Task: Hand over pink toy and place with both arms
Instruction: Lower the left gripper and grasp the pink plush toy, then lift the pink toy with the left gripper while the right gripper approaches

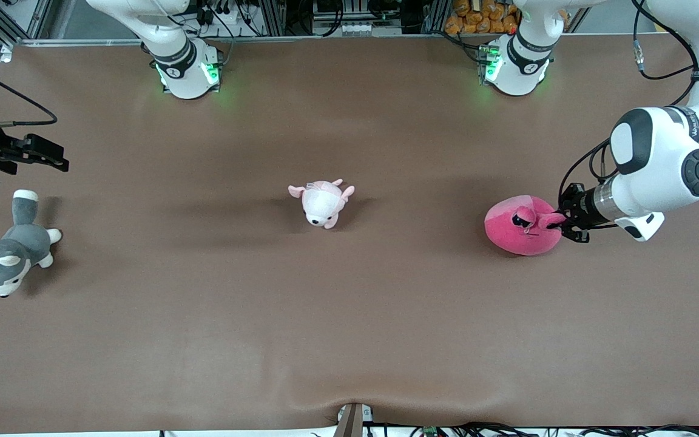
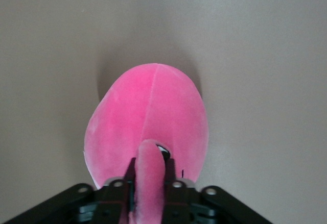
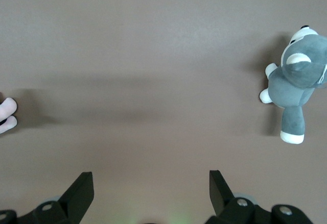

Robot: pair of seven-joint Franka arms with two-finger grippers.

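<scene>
The pink toy (image 1: 516, 233) is a round hot-pink plush lying on the brown table toward the left arm's end. My left gripper (image 1: 559, 223) is low at its side, shut on one of its protruding eye bumps. In the left wrist view the bump is squeezed between the black fingers (image 2: 130, 175) of the left gripper (image 2: 149, 165), with the pink toy's body (image 2: 148, 112) spread out past them. My right gripper (image 1: 52, 159) hangs open over the right arm's end of the table. The right gripper (image 3: 150, 180) has only bare table between its fingers.
A grey-and-white husky plush (image 1: 10, 255) (image 3: 296, 81) lies at the right arm's end, nearer to the front camera than the right gripper. A pale pink-and-white plush animal (image 1: 323, 203) (image 3: 6, 114) sits mid-table. The brown tablecloth (image 1: 349, 340) bulges at its front edge.
</scene>
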